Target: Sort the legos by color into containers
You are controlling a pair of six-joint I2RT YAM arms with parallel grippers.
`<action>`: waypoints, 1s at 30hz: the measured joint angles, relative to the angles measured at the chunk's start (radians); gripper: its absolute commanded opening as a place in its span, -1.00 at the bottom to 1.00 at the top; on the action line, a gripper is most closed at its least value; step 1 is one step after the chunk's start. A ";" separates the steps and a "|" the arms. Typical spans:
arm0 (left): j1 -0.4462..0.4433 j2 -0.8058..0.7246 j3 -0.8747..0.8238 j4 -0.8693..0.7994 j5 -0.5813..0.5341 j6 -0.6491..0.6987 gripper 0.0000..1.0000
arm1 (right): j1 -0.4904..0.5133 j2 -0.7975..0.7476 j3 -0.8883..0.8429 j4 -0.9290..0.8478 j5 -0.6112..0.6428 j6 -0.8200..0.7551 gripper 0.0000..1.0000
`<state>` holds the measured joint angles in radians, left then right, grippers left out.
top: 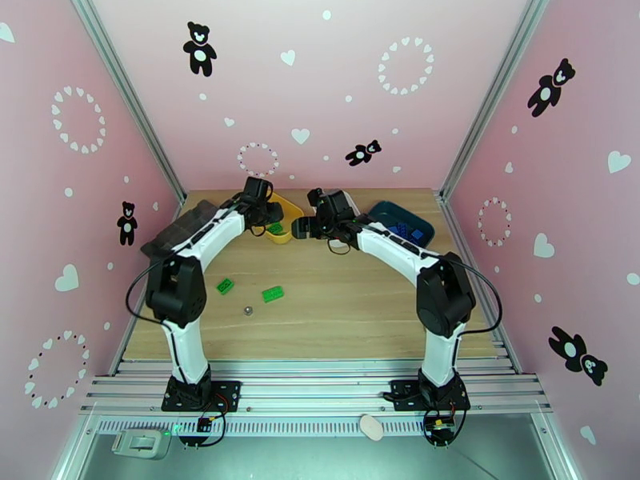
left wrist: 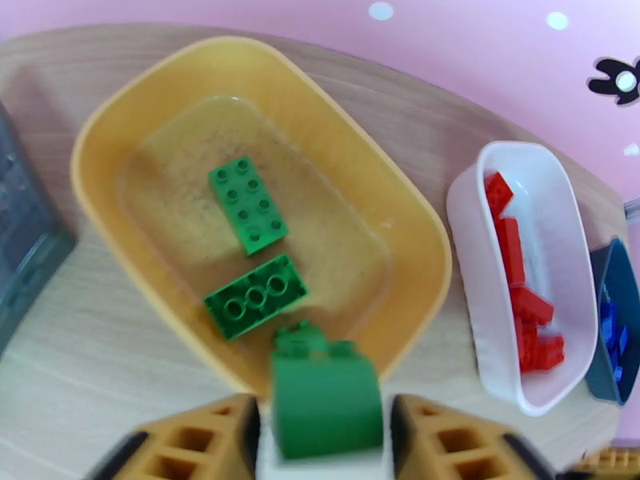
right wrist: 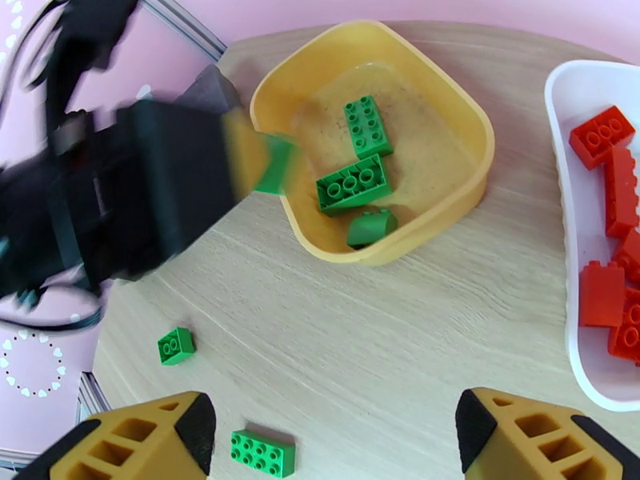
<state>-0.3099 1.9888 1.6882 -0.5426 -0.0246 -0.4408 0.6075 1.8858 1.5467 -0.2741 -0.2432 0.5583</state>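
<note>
My left gripper (left wrist: 324, 418) hangs over the near rim of the yellow tray (left wrist: 120, 114). A blurred green curved brick (left wrist: 324, 386) sits between its fingers with a thin gap on each side, so the jaws look open. Two green bricks (left wrist: 248, 203) lie in that tray, and the right wrist view adds a curved one (right wrist: 370, 227) there. Red bricks (left wrist: 512, 258) fill the white tray (left wrist: 480, 330). Blue bricks lie in the teal tray (top: 384, 210). My right gripper (right wrist: 332, 418) stands open and empty above the table, beside the yellow tray (right wrist: 472, 178). Two green bricks (top: 225, 286) (top: 272, 294) lie loose.
A small metal ball (top: 249, 310) rests near the loose green bricks. The dark grey organizer (top: 180, 226) sits at the table's left edge, just left of the yellow tray. Both arms meet close together at the back centre. Pink walls enclose the table on three sides.
</note>
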 measured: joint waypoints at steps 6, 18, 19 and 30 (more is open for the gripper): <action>-0.001 0.033 0.011 0.003 0.003 -0.016 0.56 | -0.001 -0.036 -0.054 -0.001 0.009 -0.013 0.69; -0.006 -0.217 -0.289 0.018 -0.099 -0.062 0.74 | -0.001 -0.049 -0.123 0.012 0.009 -0.028 0.72; -0.006 -0.254 -0.321 0.016 -0.115 -0.069 0.75 | -0.001 -0.049 -0.130 0.018 0.008 -0.028 0.72; -0.002 -0.562 -0.624 -0.065 -0.264 -0.196 0.97 | 0.008 -0.062 -0.217 0.076 -0.013 -0.031 0.78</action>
<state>-0.3122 1.4269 1.0641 -0.6079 -0.2886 -0.6365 0.6159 1.8240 1.3296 -0.1978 -0.2558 0.5278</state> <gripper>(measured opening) 0.983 0.887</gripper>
